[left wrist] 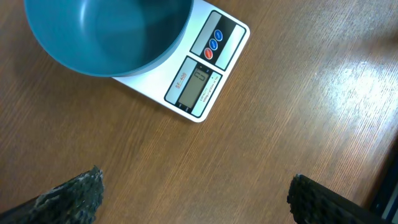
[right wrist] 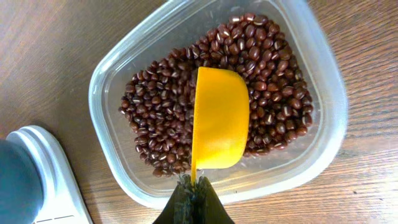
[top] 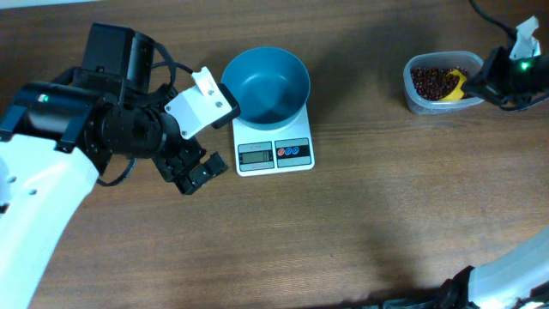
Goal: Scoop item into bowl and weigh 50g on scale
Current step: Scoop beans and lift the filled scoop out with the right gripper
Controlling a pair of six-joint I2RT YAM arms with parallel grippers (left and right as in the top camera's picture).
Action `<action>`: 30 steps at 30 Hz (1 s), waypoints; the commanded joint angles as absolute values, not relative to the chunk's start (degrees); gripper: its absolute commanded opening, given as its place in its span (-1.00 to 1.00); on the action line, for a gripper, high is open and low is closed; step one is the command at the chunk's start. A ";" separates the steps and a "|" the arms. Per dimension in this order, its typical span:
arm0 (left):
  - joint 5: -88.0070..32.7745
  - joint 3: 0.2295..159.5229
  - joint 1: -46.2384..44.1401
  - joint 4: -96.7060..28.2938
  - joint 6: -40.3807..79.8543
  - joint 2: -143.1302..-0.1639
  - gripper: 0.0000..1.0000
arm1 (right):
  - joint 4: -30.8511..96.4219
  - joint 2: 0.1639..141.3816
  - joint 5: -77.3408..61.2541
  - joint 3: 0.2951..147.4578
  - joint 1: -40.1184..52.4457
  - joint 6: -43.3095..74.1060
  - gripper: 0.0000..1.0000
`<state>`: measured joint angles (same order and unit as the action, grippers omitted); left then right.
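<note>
The teal bowl (top: 267, 83) (left wrist: 106, 34) stands empty on the white scale (top: 274, 153) (left wrist: 205, 74). Dark red-brown beans (top: 433, 81) (right wrist: 168, 118) lie in a clear plastic tub (top: 420, 101) (right wrist: 118, 180) at the far right. My right gripper (right wrist: 195, 185) is shut on the thin handle of a yellow scoop (right wrist: 219, 118) (top: 455, 86), whose cup lies on its side among the beans. My left gripper (left wrist: 196, 196) hangs open over bare table just left of the scale, nothing between its fingers (left wrist: 74, 196).
The left arm (top: 129, 129) and its white camera mount (top: 202, 103) sit close beside the bowl's left rim. A cable (top: 493, 17) runs at the far right corner. Bare wooden table (top: 343, 232) fills the front half.
</note>
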<state>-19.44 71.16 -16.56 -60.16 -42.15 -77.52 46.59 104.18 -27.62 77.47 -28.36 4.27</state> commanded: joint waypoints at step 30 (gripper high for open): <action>-19.68 72.16 -16.73 -60.07 -41.25 -77.78 0.98 | 47.42 103.39 -48.29 75.09 -38.76 -1.52 -0.92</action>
<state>-19.44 71.18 -16.56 -60.16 -42.15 -77.52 47.40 102.39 -43.81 75.79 -38.48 0.60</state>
